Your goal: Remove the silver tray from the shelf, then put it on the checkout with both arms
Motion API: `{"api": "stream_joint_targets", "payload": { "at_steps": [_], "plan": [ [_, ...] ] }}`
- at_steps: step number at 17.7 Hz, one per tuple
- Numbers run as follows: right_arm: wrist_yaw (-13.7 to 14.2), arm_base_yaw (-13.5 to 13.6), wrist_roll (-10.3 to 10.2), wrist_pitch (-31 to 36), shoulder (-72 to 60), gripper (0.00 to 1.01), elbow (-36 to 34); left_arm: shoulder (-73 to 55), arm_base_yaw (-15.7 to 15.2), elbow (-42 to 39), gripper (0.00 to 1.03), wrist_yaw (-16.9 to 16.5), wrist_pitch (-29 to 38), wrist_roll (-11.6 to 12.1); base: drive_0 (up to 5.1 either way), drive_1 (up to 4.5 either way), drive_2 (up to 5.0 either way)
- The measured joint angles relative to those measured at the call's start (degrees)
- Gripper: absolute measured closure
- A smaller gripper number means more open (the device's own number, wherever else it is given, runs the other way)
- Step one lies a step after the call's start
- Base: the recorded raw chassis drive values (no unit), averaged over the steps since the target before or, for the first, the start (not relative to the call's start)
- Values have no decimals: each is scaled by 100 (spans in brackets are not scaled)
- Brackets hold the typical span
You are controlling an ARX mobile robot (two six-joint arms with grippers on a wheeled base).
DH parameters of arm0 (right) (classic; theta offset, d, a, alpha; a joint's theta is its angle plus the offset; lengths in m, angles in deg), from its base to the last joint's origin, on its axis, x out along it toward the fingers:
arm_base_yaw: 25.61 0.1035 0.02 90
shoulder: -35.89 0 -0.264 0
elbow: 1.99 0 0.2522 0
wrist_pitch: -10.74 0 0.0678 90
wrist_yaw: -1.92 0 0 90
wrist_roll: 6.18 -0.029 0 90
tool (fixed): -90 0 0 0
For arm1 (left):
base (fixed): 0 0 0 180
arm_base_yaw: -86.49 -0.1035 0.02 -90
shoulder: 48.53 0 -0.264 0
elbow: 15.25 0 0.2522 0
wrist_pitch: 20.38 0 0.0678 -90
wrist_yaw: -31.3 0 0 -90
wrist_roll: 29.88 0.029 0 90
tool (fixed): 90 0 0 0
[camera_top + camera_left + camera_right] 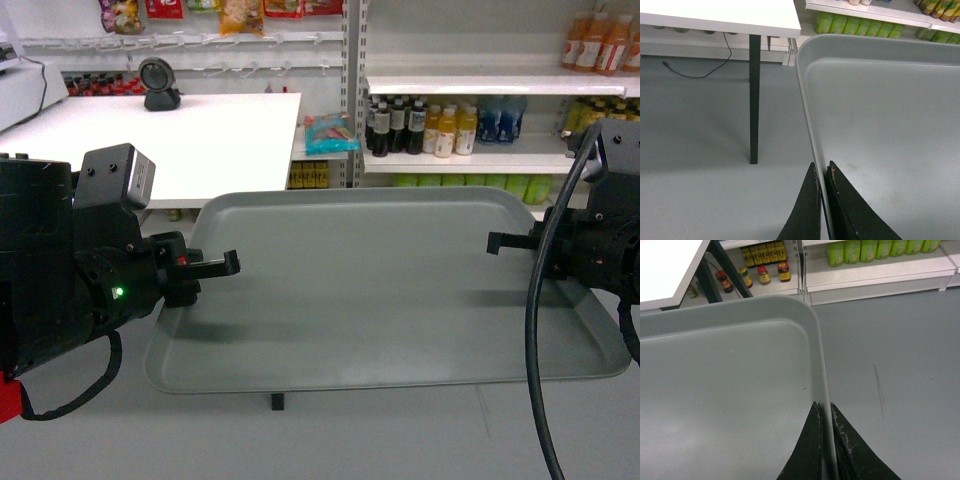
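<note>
While the silver tray (385,285) hangs clear of the shelves, level between both arms, the left gripper (823,172) and right gripper (824,410) each pinch a side rim, jaws nearly closed. The checkout (170,140) lies ahead-left; advancing both together should prevent tilt or twist.

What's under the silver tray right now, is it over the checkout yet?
Not yet. Under the silver tray only grey floor shows; the checkout stands beyond its far left corner. The floor directly beneath is hidden.
</note>
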Motion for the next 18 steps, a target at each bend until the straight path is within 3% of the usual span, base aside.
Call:
{"api": "stream_joint_targets", "payload": {
  "at_steps": [18],
  "plan": [
    [0, 2, 0, -24, 0, 98, 0, 0, -13, 2, 100, -17, 0, 2, -511, 234, 234]
  ]
}}
